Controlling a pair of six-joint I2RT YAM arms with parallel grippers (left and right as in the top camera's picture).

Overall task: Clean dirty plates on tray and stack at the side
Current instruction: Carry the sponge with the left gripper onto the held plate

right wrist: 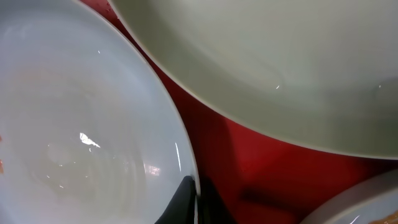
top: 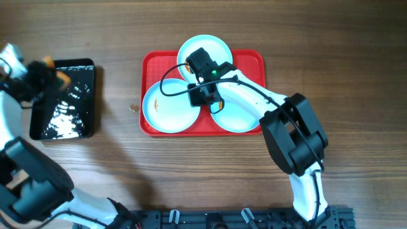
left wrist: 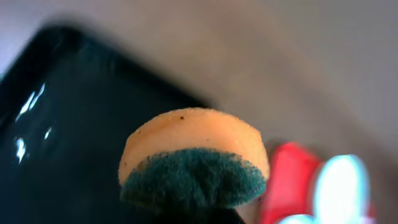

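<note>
Three pale plates lie on the red tray [top: 251,63]: one at the back [top: 213,46], one at the left [top: 166,109] with small orange smears, one at the right [top: 236,117]. My right gripper [top: 203,95] is low where the three plates meet. In the right wrist view its fingers [right wrist: 196,196] are shut on the rim of a plate [right wrist: 81,124], which looks like the left one. My left gripper [top: 48,70] is shut on a round orange and green sponge [left wrist: 194,158] and holds it above the black tray [left wrist: 56,124].
The glossy black tray [top: 63,111] sits on the wooden table at the far left. A small crumb [top: 133,108] lies between the two trays. In the right wrist view, another plate [right wrist: 280,68] and bare red tray [right wrist: 249,168] lie beside the fingers.
</note>
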